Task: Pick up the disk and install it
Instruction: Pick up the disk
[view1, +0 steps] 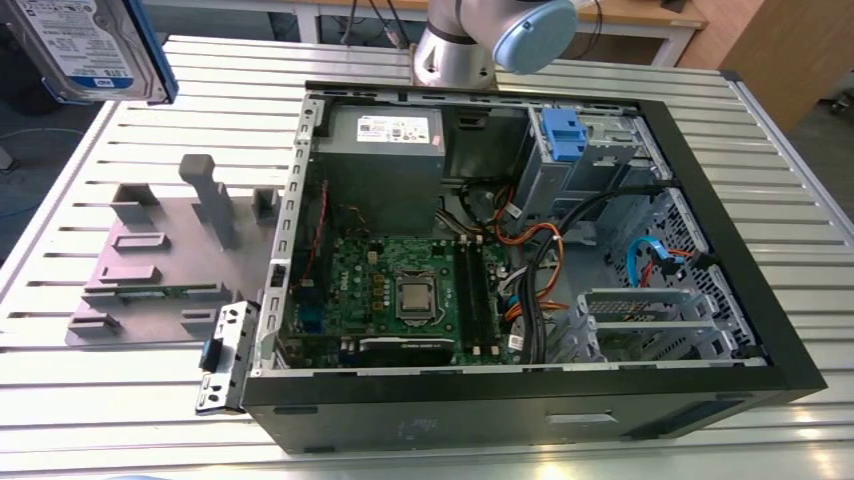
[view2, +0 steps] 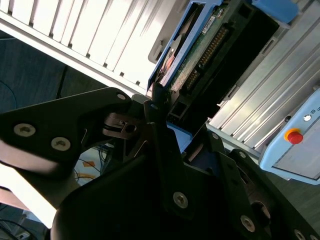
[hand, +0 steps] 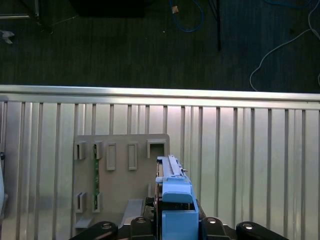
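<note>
The disk (view1: 80, 45) is a silver drive with a blue-and-white label and blue rails. It hangs high above the table at the exterior view's top left, its upper part cut off by the picture's edge. In the second wrist view the disk (view2: 200, 55) is edge-on, showing its green board and blue rail, and my gripper (view2: 182, 130) is shut on it with a dark finger (view2: 160, 130) pressed against its side. In the first wrist view the disk (hand: 175, 200) sits between the gripper (hand: 175, 220) parts, above the grey fixture plate (hand: 120, 170).
An open computer case (view1: 741, 290) lies on the slatted aluminium table (view1: 134, 400), with a motherboard (view1: 400, 290), a grey power-supply box (view1: 387, 135) and a drive bay with a blue latch (view1: 561, 135). The grey fixture plate (view1: 160, 260) lies beside the case on the exterior view's left. A metal bracket (view1: 227, 355) stands at its corner.
</note>
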